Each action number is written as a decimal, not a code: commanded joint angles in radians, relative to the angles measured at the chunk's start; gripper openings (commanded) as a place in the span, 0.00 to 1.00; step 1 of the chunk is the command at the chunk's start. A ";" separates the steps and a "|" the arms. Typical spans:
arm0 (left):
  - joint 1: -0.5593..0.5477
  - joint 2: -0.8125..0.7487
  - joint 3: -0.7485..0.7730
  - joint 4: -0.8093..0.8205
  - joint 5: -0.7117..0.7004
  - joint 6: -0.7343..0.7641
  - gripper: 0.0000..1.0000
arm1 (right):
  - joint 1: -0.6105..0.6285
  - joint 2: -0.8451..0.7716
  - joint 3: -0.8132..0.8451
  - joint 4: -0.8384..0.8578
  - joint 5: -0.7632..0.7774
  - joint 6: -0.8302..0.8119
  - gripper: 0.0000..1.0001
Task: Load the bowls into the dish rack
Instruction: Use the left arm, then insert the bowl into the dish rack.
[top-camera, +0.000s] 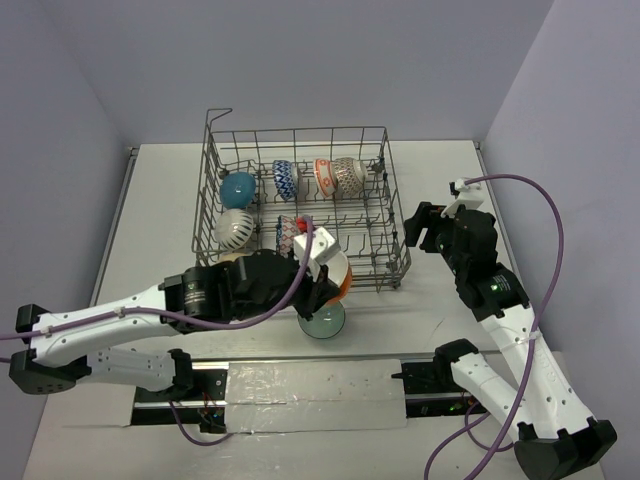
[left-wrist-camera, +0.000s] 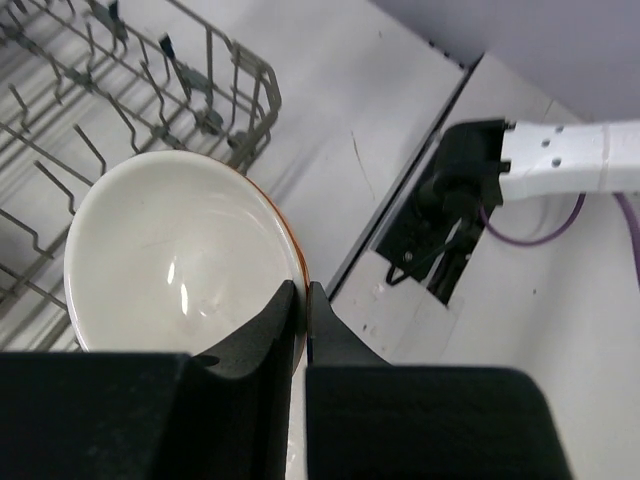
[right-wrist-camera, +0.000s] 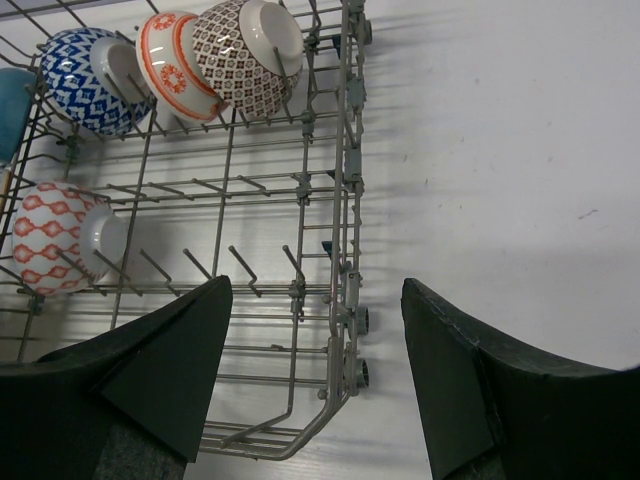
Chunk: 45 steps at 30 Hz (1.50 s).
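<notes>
My left hand (left-wrist-camera: 301, 300) comes in from the near left corner of the surface (top-camera: 160, 220). It is shut almost all the way, pinching the rim of the orange-edged bowl (left-wrist-camera: 180, 250). In the left wrist view 1 finger (left-wrist-camera: 268, 325) sits inside the bowl and the other sits outside, with the rim squeezed between them. The bowl is white inside. It hangs at the near side of the dish rack (top-camera: 300, 130), close to the rack's near right corner. I cannot tell if it touches the wires.

The dish rack sits in the middle of the surface, close to the far edge. 6 bowls stand on their sides in it. At its left end are a teal bowl (top-camera: 238, 187) and, closer to the near edge, a black-and-white bowl (top-camera: 235, 228). Along the far row, going right, are a blue bowl (right-wrist-camera: 85, 70), an orange-and-white bowl (right-wrist-camera: 175, 65) and a brown bowl (right-wrist-camera: 245, 50). A red-and-white bowl (right-wrist-camera: 60, 235) stands in the middle row.

A green bowl (top-camera: 322, 318) lies on the surface just in front of the rack, below the bowl I hold.

My right hand (right-wrist-camera: 315, 290) hangs wide open and holds nothing. It is just beside the rack's right side, toward the right edge of the surface.
</notes>
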 joint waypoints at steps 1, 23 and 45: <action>0.001 -0.046 0.012 0.133 -0.081 0.007 0.00 | 0.006 -0.011 0.011 0.034 -0.002 0.005 0.76; 0.369 0.045 -0.167 0.579 0.030 0.041 0.00 | 0.006 0.006 0.012 0.045 -0.037 0.003 0.76; 0.618 0.205 -0.429 1.188 0.406 -0.341 0.00 | 0.006 0.032 0.018 0.042 -0.066 0.002 0.76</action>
